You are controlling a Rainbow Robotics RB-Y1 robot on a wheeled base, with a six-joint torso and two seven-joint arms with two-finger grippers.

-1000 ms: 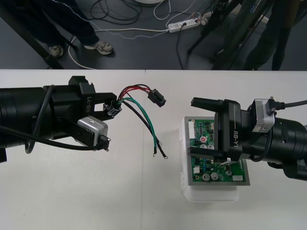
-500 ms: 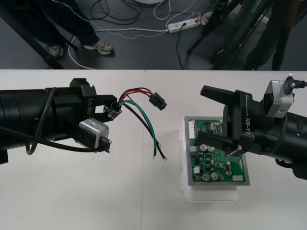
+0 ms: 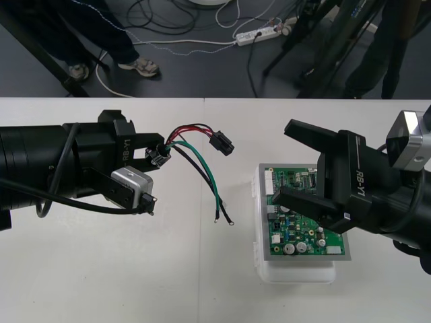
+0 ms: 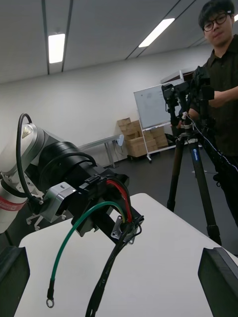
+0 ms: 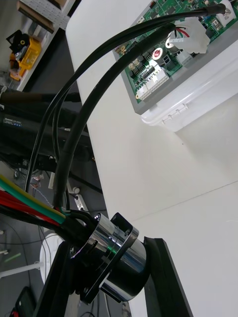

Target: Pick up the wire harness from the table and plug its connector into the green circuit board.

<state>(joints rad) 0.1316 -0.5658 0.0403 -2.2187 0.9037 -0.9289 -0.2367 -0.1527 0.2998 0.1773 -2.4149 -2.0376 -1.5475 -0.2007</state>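
Table: plain and pale [image 3: 101,269], with a thin seam [image 3: 202,282] running from its far edge to its near edge about midway across.
Floor: a dark strip [image 3: 202,67] beyond the table's far edge, with loose cables [image 3: 168,20] and a white power strip [image 3: 259,33] lying on it.
Writing: "RB-Y1" in white letters on the black body of each gripper. I can read nothing on the board.
Left gripper: the left gripper [image 3: 151,165] [image 5: 111,270] reaches in from the table's left edge. Its fingers are pinched on the metal socket [image 3: 159,153] [image 5: 119,252] of the wire harness [image 3: 195,158] [image 4: 106,218], just left of the seam and nearer the far edge than the near one.
Wire harness: red, black and green wires fan out from the socket across the seam. The black plug [image 3: 220,141] sits at the end of the red and black pair, between the seam and the board and clear of the board. A green wire and a black wire trail toward the near edge and end in small rings just right of the seam. I cannot tell whether any of it touches the table.
Circuit board: the green circuit board [image 3: 296,235] [image 5: 163,64] sits on its white base [image 3: 296,272] [image 5: 198,99] in the table's right half, toward the near edge.
Right gripper: the right gripper [image 3: 283,161] comes in from the right edge. Its fingers are spread wide with nothing between them, above the board's far and right parts.
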